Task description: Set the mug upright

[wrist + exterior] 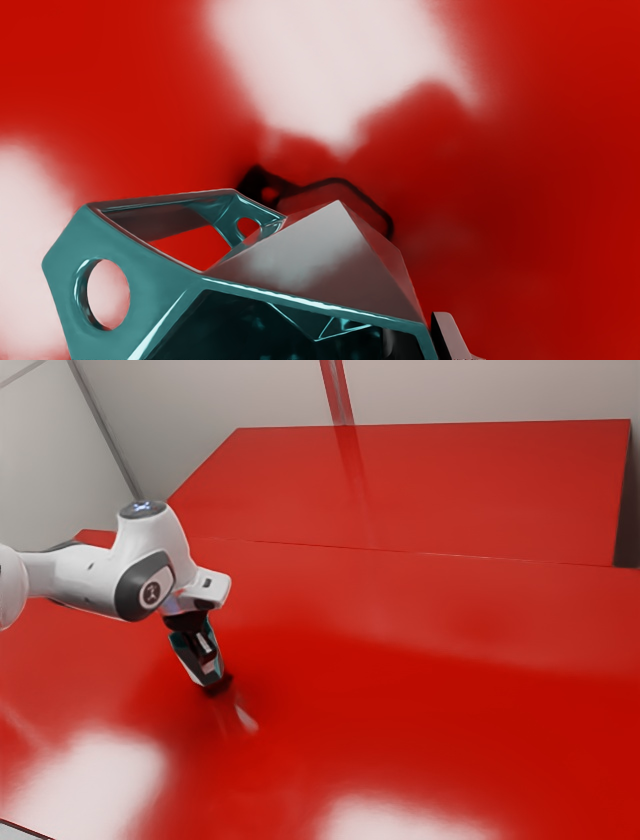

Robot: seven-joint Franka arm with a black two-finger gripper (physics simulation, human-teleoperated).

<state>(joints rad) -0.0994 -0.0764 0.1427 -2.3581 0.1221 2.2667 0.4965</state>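
One mug (300,265), one hand (205,653), and it's clamped on the mug!
The teal-and-grey mug hangs tilted between the fingers, just above one glossy red tabletop (430,710); well beyond the mug, one red slab (450,485), pale walls (480,390), one red strip (334,385).

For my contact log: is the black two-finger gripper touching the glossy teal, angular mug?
Touching. The wrist view shows the gripper with one finger on each side of the mug's wall, no gap between.
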